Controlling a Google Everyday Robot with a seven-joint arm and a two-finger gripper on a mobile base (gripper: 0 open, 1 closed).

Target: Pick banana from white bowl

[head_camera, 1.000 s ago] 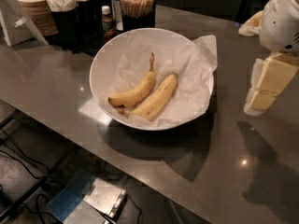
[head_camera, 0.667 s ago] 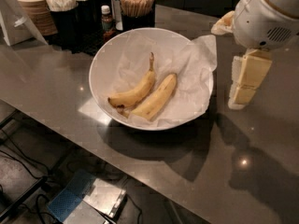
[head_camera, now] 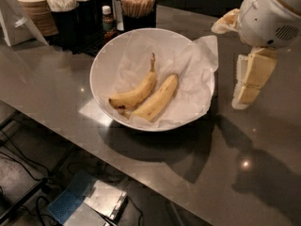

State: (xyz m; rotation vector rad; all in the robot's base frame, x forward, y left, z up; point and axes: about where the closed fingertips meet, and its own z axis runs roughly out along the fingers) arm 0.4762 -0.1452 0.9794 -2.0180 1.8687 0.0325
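The white bowl (head_camera: 101, 62) stands on the grey counter, lined with crumpled white paper (head_camera: 197, 65). Two bananas lie side by side in it. The banana (head_camera: 157, 98) is the straighter one on the right, with a short blunt end pointing to the back right. The more curved banana (head_camera: 135, 94) with a long thin stem lies touching its left side. My gripper (head_camera: 248, 81) hangs down from the white arm (head_camera: 270, 13) just right of the bowl's rim, above the counter, empty and apart from both bananas.
A black caddy (head_camera: 77, 20) with napkins, a small bottle (head_camera: 108, 18) and a cup of wooden sticks (head_camera: 138, 3) stands behind the bowl at the left. A stack of brown bowls (head_camera: 35, 11) is at the far left. The counter's edge runs diagonally along the front left.
My arm and gripper have moved left, from the right edge of the view to close beside the bowl's right rim. The bananas and the bowl have not moved.
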